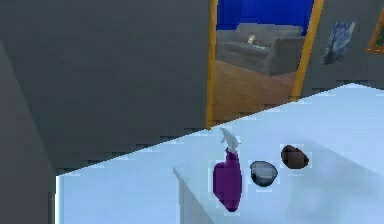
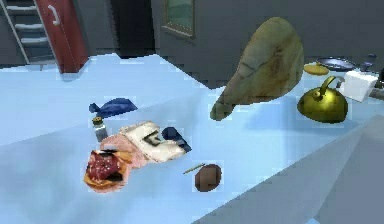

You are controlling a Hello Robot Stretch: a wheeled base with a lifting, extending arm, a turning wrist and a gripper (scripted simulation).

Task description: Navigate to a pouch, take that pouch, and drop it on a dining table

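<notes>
Over at the pale blue table (image 2: 60,110)'s far edge, arm side view, there's an olive-tan sack shape (image 2: 262,65), prob the pouch, near a gold pot (image 2: 323,103). Fwd view: purple spray bottle (image 1: 228,180), small grey bowl (image 1: 263,173), contents unclear. I can't tell the gripper's state. Any print's too small to read.

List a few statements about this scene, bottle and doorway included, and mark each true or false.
1. A purple bottle stands on the pale blue top. True.
2. The door frame is green. False: the frame is orange.
3. A grey sofa sits beyond the doorway. True.
4. The cabinet in the arm side view is blue. False: the cabinet is red.
</notes>
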